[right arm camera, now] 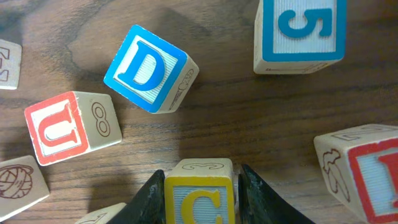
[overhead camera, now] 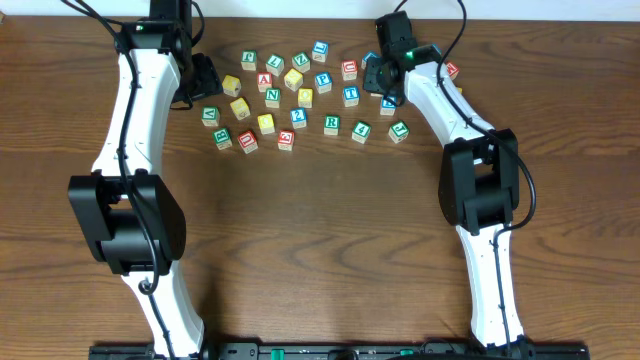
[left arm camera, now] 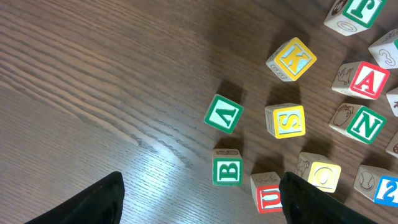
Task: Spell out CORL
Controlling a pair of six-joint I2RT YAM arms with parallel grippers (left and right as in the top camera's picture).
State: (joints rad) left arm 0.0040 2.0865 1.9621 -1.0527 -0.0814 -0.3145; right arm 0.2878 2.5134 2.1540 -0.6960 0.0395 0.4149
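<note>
The right gripper (right arm camera: 200,179) has its jaws pressed against both sides of the yellow C cube (right arm camera: 200,198) — toward the table's (overhead camera: 320,240) far edge, at the scatter's right end. A blue D cube (right arm camera: 149,67) lies just beyond. The left gripper (left arm camera: 202,183) hangs wide open, holding nothing — the green R cube (overhead camera: 332,123) sits on the scatter's near side.

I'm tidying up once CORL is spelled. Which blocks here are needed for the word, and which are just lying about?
Needed: C block, gripped between the right fingers; yellow O block; green R block. The L I cannot pick out.
Lying about: D block, 5 block, K block, S block, B block.
</note>
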